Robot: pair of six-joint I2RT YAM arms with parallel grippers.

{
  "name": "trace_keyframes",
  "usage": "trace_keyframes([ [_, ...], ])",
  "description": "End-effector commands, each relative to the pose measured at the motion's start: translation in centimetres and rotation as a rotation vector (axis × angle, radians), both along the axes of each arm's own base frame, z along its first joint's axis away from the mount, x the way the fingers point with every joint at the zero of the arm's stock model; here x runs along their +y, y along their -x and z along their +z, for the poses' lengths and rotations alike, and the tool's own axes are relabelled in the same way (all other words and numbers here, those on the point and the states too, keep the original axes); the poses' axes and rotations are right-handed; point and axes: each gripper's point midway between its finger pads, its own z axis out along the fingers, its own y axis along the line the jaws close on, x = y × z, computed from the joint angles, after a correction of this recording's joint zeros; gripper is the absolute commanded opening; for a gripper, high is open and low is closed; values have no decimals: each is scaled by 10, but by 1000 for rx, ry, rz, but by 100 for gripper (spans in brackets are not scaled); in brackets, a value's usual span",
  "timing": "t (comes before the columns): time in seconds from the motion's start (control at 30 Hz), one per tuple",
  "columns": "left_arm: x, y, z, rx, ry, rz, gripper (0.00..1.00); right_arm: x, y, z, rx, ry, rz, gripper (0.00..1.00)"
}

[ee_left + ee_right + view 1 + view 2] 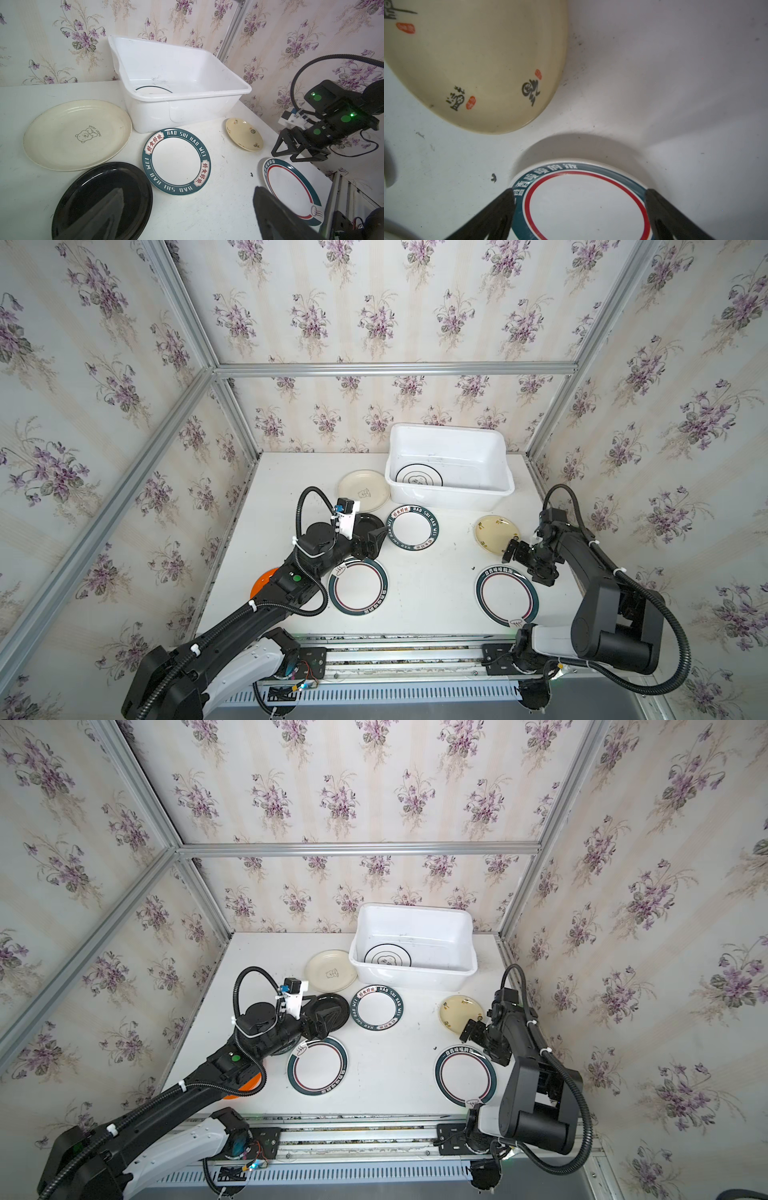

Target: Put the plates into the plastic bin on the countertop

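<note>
Your left fingers (108,212) wide, empty; glossy black round plate (89,197) under one, teal-lettered white plate (176,164) just ahead. Your right fingers (496,216) wide; teal-and-red-ringed white plate (583,207) between them, below.

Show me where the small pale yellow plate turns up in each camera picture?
A top view: the pale yellow plate lies right of centre, in front of the plastic bin.
A top view: same spot, right of centre.
Left wrist view: the plate lies beside the bin's front corner.
Right wrist view: the plate looms large and close.
Shared landmark: the teal-and-red-ringed plate next to it, seen in all four.
</note>
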Motion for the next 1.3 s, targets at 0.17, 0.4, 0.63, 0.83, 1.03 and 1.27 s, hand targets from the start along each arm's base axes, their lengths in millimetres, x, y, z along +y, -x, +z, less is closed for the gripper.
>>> trace_keyframes([
  [0.17, 3, -3, 0, -19, -20, 19, 100, -3, -1, -5, 23, 22, 12, 99],
  [0.4, 5, -4, 0, -21, -25, 31, 100, 4, -3, -11, 29, 6, 36, 99],
  [0.63, 5, -4, 0, -20, -29, 32, 100, 16, -4, -20, 40, -23, 54, 99],
  [0.83, 5, -4, 0, -18, -30, 32, 100, 26, -3, -24, 27, -44, 40, 99],
  [1.03, 5, -5, -1, -16, -30, 35, 100, 38, 1, -31, 31, -58, 14, 99],
  [1.27, 4, -5, -1, -11, -27, 32, 100, 59, -6, -35, 17, -68, 32, 99],
])
